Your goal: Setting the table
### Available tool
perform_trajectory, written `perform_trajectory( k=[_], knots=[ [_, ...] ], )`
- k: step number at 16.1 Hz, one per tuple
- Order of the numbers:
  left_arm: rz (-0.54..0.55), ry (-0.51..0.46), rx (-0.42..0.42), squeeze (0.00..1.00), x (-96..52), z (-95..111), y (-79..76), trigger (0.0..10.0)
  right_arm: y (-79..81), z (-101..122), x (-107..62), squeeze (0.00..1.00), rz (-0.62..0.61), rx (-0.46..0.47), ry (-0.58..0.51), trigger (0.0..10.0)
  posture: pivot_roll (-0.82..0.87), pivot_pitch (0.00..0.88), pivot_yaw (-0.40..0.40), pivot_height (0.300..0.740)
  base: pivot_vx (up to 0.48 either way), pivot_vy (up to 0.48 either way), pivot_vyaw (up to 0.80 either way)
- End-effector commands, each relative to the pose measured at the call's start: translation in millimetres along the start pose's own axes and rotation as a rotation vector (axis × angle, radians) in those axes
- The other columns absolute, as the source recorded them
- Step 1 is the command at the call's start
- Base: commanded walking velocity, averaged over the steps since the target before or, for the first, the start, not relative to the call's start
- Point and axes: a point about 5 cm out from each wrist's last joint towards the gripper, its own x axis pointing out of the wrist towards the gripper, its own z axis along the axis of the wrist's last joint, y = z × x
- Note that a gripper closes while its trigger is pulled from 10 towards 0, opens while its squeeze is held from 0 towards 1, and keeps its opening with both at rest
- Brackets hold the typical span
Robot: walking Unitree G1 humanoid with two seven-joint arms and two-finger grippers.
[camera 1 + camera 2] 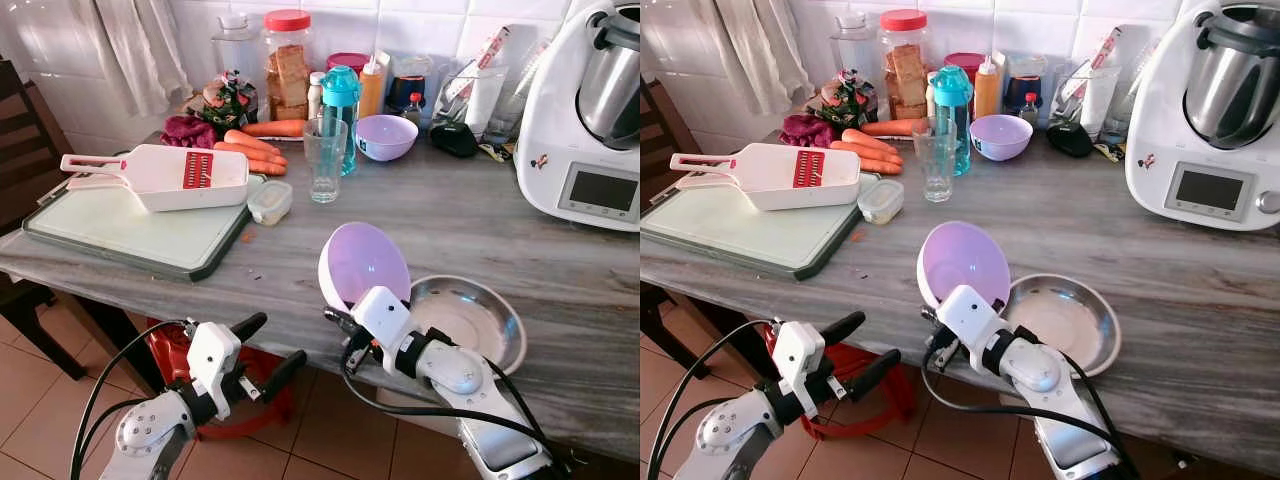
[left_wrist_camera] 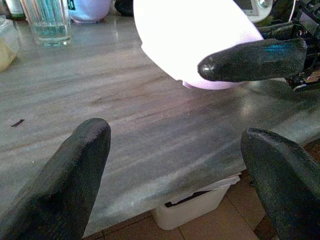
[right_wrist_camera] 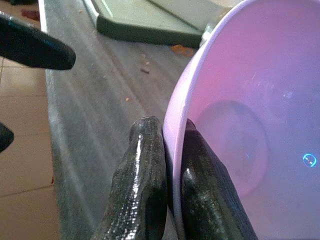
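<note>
Lilac plastic bowl (image 1: 365, 262) stands tilted on edge above the grey marble counter (image 1: 470, 215), beside a round steel dish (image 1: 470, 320), its rim pinched by the right gripper (image 1: 345, 322). Right wrist view: both fingers (image 3: 142, 185) clamp that rim. Left wrist view: left gripper (image 2: 175, 165) spread wide, holding nothing, bowl beyond it.

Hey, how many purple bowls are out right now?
2. One purple bowl is tilted on edge, pinched at its rim by the right end effector beside the metal bowl. The other sits upright at the back of the counter, near the bottles.

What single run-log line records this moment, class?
right claw: shut on lilac bowl rim, tilted | left claw: open, off counter edge | steel bowl: on counter
</note>
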Motion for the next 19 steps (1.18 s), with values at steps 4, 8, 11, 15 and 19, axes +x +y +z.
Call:
perform_trajectory(
  k=[4, 8, 11, 15, 19],
  knots=[
    [0.022, 0.009, 0.005, 0.0, -2.2, -3.0, 2.8, 10.0, -0.2, -4.4, 0.7, 0.6, 0.021, 0.016, 0.02, 10.0, 0.1, 0.0, 0.012, 0.74, 0.0, 0.0, 0.0],
    [0.019, 0.01, 0.007, 0.0, 1.5, -3.7, 2.0, 10.0, -1.1, -2.2, 1.4, 0.96, 0.022, 0.005, 0.017, 10.0, 0.1, 0.0, 0.011, 0.74, 0.0, 0.0, 0.0],
    [0.015, 0.008, 0.01, 0.0, 5.9, -0.4, 3.0, 10.0, -4.2, 2.5, 2.4, 1.0, 0.005, -0.019, 0.004, 10.0, 0.1, 0.0, 0.013, 0.74, 0.0, 0.0, 0.0],
    [0.017, 0.008, 0.013, 0.0, 8.5, 1.0, 3.4, 10.0, -11.3, 4.9, 3.2, 1.0, -0.04, -0.051, 0.001, 10.0, 0.1, 0.0, 0.014, 0.74, 0.0, 0.0, 0.0],
    [0.017, 0.008, 0.012, 0.0, 10.4, 1.5, 2.5, 10.0, -18.0, 11.6, 5.7, 1.0, -0.098, -0.06, -0.033, 10.0, 0.1, 0.0, 0.013, 0.74, 0.0, 0.0, 0.0]
  ],
)
